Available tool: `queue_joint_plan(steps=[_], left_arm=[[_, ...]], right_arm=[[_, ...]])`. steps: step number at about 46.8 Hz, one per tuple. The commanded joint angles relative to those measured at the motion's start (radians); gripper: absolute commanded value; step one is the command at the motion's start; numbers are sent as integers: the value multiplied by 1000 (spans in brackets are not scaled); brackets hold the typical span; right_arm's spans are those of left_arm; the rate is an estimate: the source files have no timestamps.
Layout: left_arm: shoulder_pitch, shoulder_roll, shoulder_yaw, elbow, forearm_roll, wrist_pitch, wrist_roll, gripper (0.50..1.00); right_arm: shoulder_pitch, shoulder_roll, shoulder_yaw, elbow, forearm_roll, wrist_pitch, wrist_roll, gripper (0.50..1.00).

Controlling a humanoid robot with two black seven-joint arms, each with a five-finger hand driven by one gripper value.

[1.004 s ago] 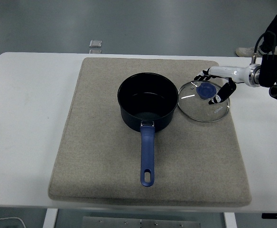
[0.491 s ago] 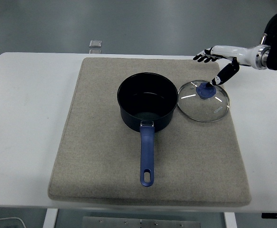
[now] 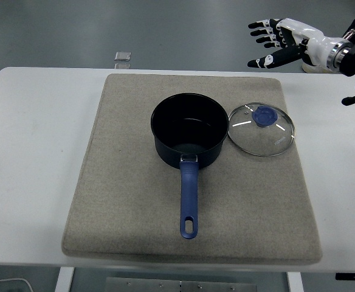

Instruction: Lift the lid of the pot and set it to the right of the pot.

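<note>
The glass pot lid point(image 3: 261, 129) is lying flat on the grey mat point(image 3: 123, 201), just right of the dark blue pot point(image 3: 188, 130), rim nearly touching it. The right hand point(image 3: 282, 41) is hovering up high past the table's far edge, fingers spread wide, gripping nothing.

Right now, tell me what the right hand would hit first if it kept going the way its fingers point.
Nothing visible: the right hand points left, raised beyond the table's far edge; depth is unclear.
</note>
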Motion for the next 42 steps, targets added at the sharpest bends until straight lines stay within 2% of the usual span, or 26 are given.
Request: queue_joint_plan(steps=[1,8,15,26,42], left_arm=[[0,0,0,0,0,0,0,1000],[0,0,0,0,0,0,0,1000],[0,0,0,-1,0,0,0,1000],[0,0,0,-1,0,0,0,1000],[0,0,0,0,0,0,0,1000]], right_arm=[[-36,36,58,-41,90,-3,1,913],[-126,106,180,-147,220,-1,1,915],[-174,151,236,-233,314,11,1,919],[-194,172,251,-245,432,11,2,923],[-195,175,250,-241,423,11,4,934]])
